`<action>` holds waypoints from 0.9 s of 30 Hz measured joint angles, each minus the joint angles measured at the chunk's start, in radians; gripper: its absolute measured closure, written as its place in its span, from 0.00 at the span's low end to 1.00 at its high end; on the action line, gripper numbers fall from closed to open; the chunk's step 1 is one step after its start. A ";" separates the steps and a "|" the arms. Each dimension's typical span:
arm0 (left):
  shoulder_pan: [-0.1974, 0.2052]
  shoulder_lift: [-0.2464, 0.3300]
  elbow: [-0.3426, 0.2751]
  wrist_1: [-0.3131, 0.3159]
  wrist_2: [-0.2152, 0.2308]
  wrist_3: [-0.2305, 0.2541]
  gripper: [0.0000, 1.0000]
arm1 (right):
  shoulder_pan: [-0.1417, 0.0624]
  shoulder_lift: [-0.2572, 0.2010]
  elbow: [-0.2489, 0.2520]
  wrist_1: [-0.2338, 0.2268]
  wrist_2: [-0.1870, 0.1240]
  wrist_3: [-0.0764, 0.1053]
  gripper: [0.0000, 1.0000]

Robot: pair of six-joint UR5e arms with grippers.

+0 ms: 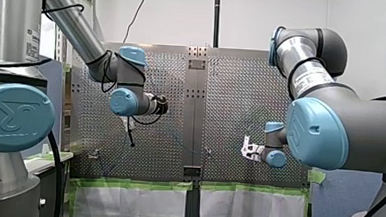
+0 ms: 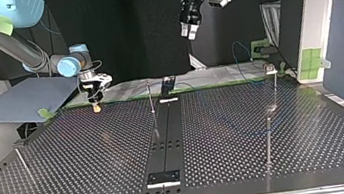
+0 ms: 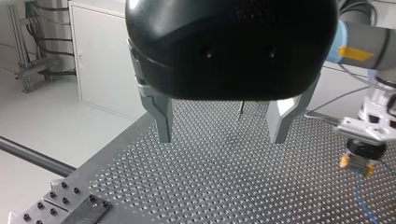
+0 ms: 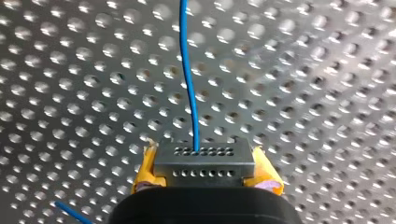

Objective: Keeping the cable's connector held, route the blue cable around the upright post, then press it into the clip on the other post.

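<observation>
Connector (image 4: 204, 156) is clamped in right end effector (image 4: 205, 171); left end effector (image 3: 220, 135) is held apart, empty. Blue cable (image 4: 189, 84) is judged not yet routed round post (image 2: 150, 97), nor clipped.

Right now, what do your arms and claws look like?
My left arm and my right arm: silver tubes, dark grey joints, light-blue caps. Black cables loop along my left arm. My left claw: black housing, bare metal fingers. My right claw: white bracket, yellow pads.

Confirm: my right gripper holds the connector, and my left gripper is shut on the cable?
Not quite. The left wrist view shows my left gripper open and empty, not shut on the cable. My right gripper does hold the connector.
</observation>
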State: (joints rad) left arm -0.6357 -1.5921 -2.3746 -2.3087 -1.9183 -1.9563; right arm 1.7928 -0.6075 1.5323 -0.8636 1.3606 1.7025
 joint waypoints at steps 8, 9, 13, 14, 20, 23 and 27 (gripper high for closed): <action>0.000 -0.017 -0.068 0.055 -0.004 0.009 0.00 | -0.014 -0.069 0.014 0.048 -0.002 0.010 1.00; -0.001 -0.018 -0.076 0.055 -0.006 0.011 0.00 | -0.014 -0.077 0.014 0.055 -0.002 0.014 1.00; -0.001 -0.019 -0.093 0.052 -0.021 0.018 0.00 | -0.017 -0.109 0.015 0.087 -0.002 0.035 1.00; -0.001 -0.019 -0.095 0.052 -0.024 0.018 0.00 | -0.018 -0.119 0.015 0.096 -0.003 0.039 1.00; -0.001 -0.019 -0.097 0.051 -0.027 0.019 0.00 | -0.020 -0.169 0.015 0.139 -0.007 0.031 1.00; 0.000 -0.019 -0.098 0.055 -0.019 0.017 0.00 | -0.021 -0.194 0.015 0.155 -0.008 0.016 1.00; 0.001 -0.019 -0.098 0.060 -0.009 0.014 0.00 | -0.021 -0.212 0.015 0.166 -0.016 0.006 1.00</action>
State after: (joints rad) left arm -0.6343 -1.6112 -2.4724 -2.2487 -1.9269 -1.9427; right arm 1.7715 -0.8194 1.5471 -0.6976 1.3442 1.7087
